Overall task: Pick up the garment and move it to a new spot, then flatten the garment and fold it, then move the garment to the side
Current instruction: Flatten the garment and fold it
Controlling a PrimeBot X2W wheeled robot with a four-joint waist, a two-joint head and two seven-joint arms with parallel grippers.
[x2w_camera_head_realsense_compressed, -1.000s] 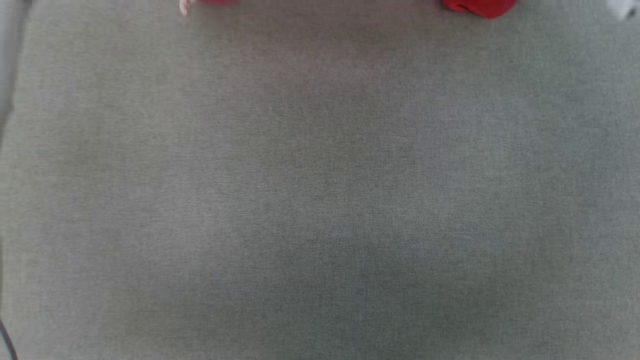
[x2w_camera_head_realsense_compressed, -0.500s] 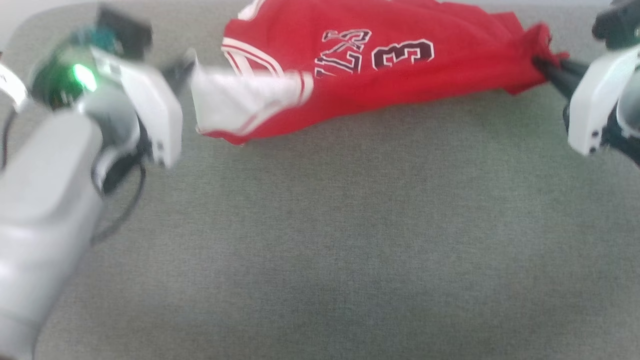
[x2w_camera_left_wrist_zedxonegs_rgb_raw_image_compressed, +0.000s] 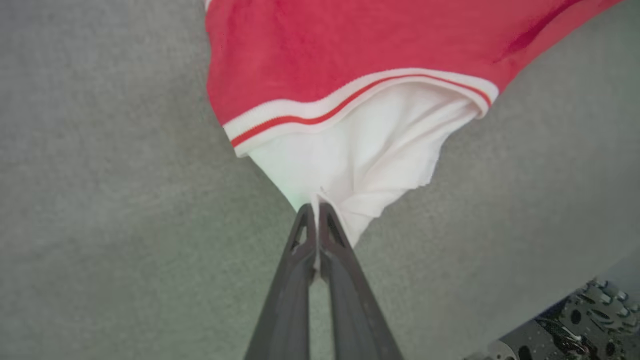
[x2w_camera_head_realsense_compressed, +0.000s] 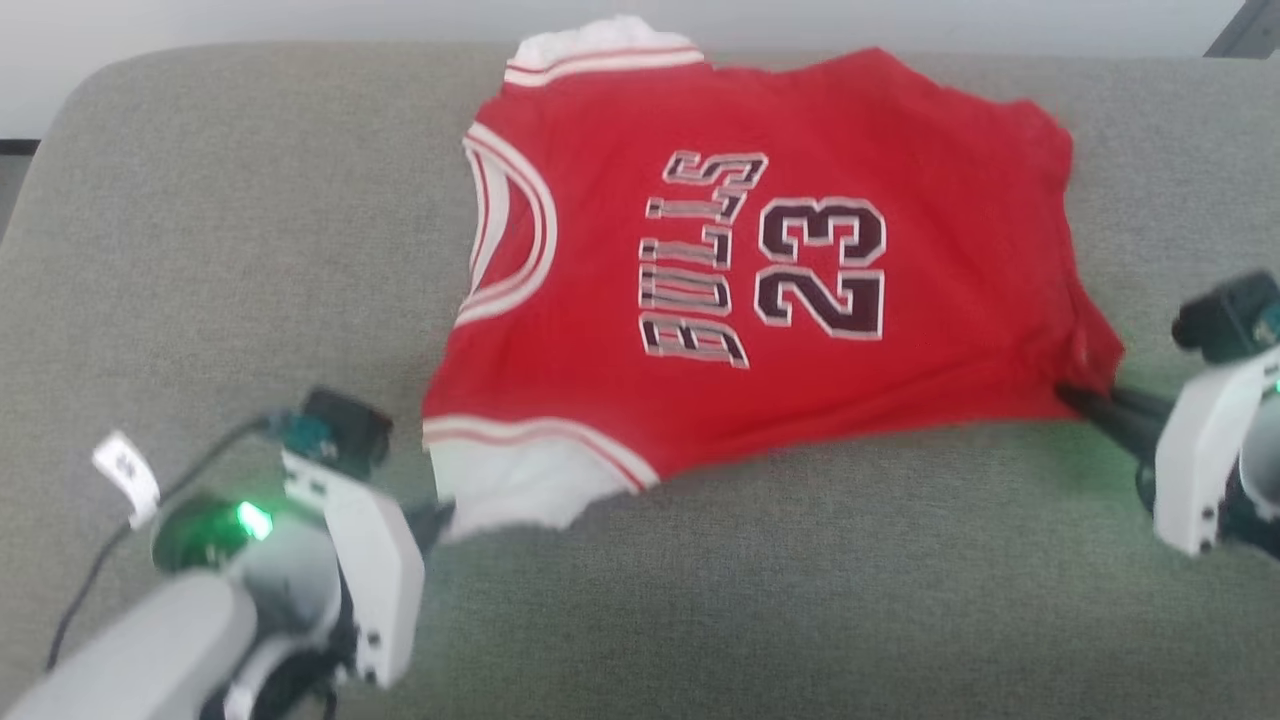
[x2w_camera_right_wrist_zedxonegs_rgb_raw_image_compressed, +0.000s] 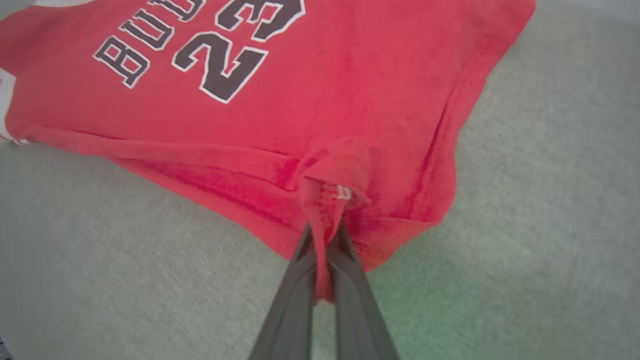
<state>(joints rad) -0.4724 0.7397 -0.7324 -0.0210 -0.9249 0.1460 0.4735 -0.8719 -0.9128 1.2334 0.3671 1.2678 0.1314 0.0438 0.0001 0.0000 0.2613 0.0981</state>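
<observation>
Pinching both ends, numbers facing up
My left gripper nips the white sleeve of the garment, which is spread on the grey cushion; my right gripper nips its red corner.

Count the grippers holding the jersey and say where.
2. The left gripper pinches the jersey by its white fabric at the near-left corner; the right gripper pinches its red right-hand corner.

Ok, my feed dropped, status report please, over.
Left gripper shut on garment, white sleeve. Right gripper shut on garment, red corner. Spread print-up on grey cushion. Nothing in the way.
</observation>
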